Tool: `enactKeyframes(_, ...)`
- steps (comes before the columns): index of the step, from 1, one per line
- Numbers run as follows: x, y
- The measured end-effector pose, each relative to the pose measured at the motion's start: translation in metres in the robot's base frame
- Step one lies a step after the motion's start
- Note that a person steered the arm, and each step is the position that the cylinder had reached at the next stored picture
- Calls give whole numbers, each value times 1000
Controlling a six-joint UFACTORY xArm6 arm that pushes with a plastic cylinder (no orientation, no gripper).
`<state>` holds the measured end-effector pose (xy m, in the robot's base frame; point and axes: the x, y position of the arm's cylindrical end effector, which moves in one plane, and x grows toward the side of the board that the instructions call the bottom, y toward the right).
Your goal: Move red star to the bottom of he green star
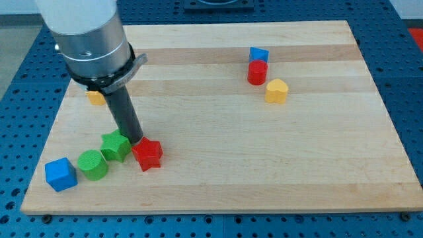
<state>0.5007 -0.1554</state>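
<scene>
The red star lies on the wooden board near the view's bottom left. The green star sits just to its left, almost touching it. My tip is at the top edge of the red star, in the gap between the two stars, touching or nearly touching both. The rod rises up and to the left into the arm's grey body.
A green cylinder and a blue cube lie left of the green star. A yellow block is partly hidden behind the arm. A blue block, a red cylinder and a yellow heart sit at the top right.
</scene>
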Motion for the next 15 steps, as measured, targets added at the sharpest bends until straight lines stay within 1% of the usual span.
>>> enactKeyframes(1,0,-6)
enactKeyframes(2,0,5)
enactKeyframes(4,0,64)
enactKeyframes(6,3,82)
enactKeyframes(11,23,78)
enactKeyframes(13,27,51)
enactKeyframes(15,48,30)
